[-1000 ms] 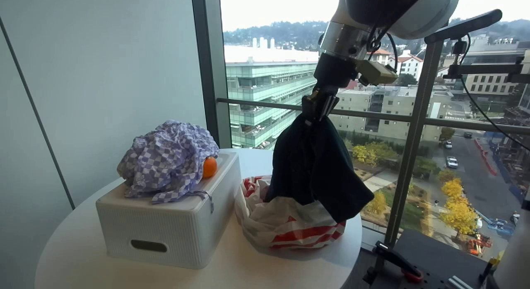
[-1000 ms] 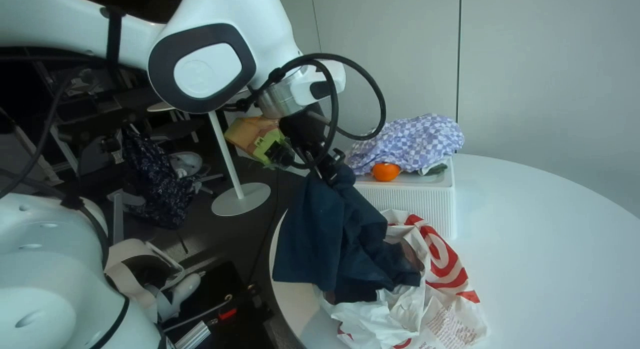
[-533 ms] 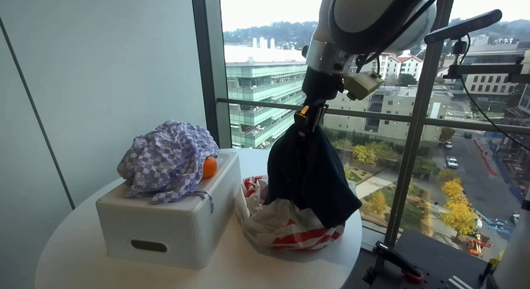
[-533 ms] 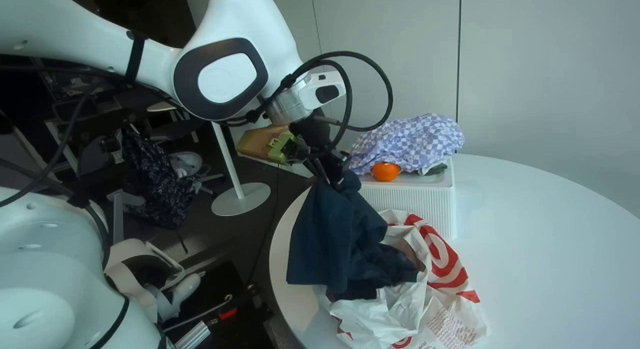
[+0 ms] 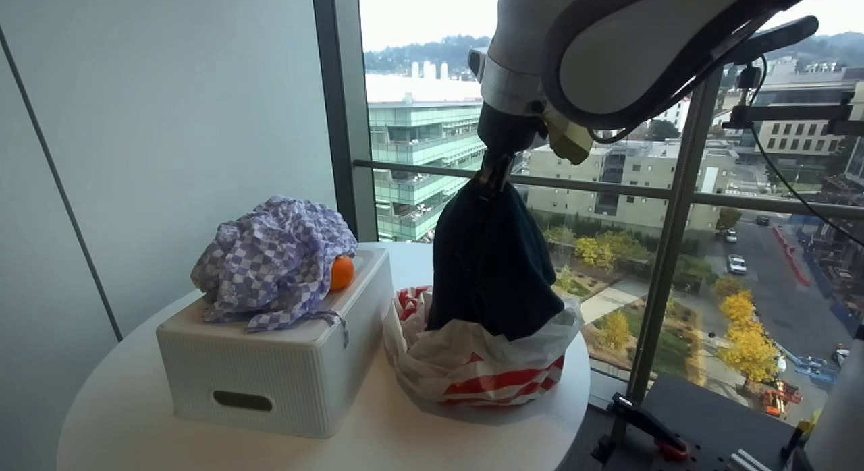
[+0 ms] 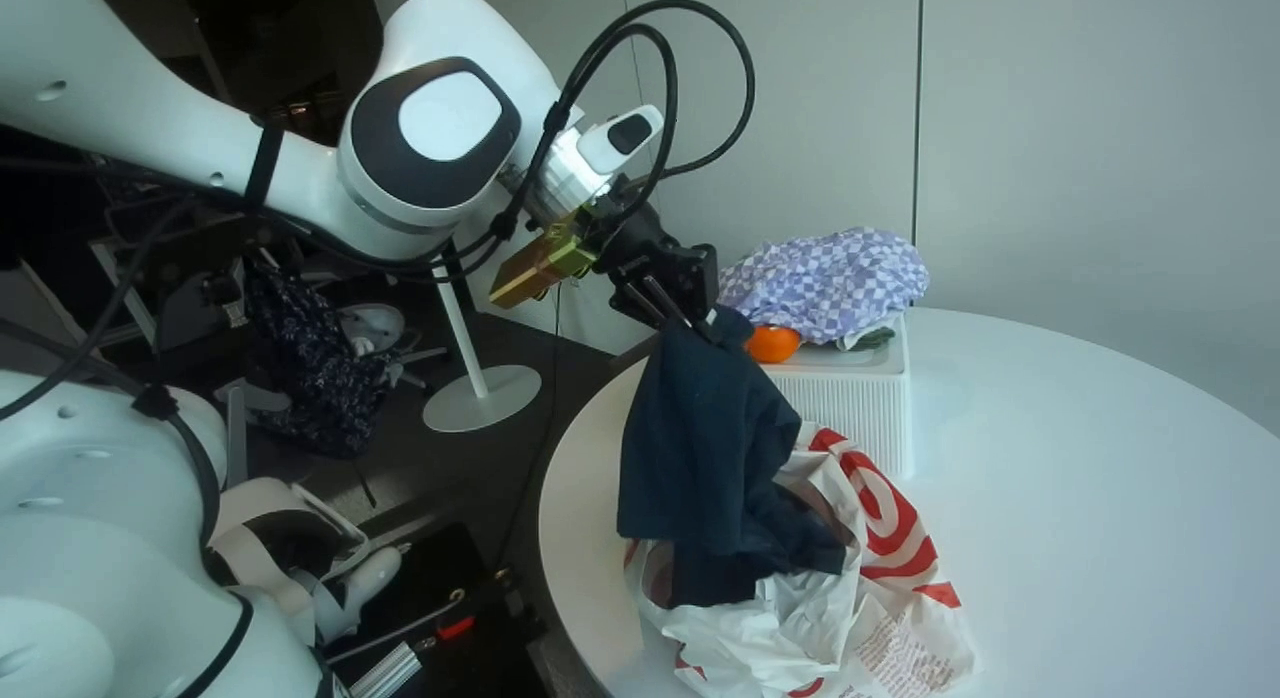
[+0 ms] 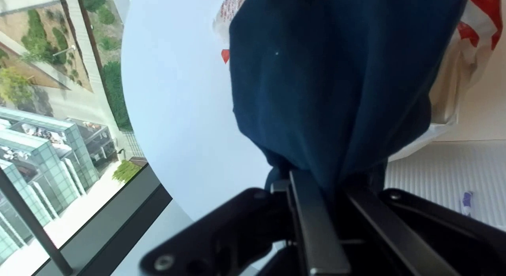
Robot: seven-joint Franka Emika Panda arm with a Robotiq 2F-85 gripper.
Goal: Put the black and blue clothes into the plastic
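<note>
One dark navy garment (image 5: 493,262) hangs from the robot's gripper (image 7: 326,181), which is pinched tight on the gathered cloth, its lower folds in the mouth of a white, red-striped plastic bag (image 6: 890,568) near the edge of a round table (image 6: 1080,498). Much of the garment shows above the bag's rim. Just beside the bag stands a ribbed white box (image 5: 250,370), a lilac checked garment (image 5: 277,262) bunched on its top and a narrow strip (image 7: 467,199) trailing over the edge near a corner. An orange, rounded item (image 5: 342,272) sits beside the checked garment, along the box's bag-side edge.
</note>
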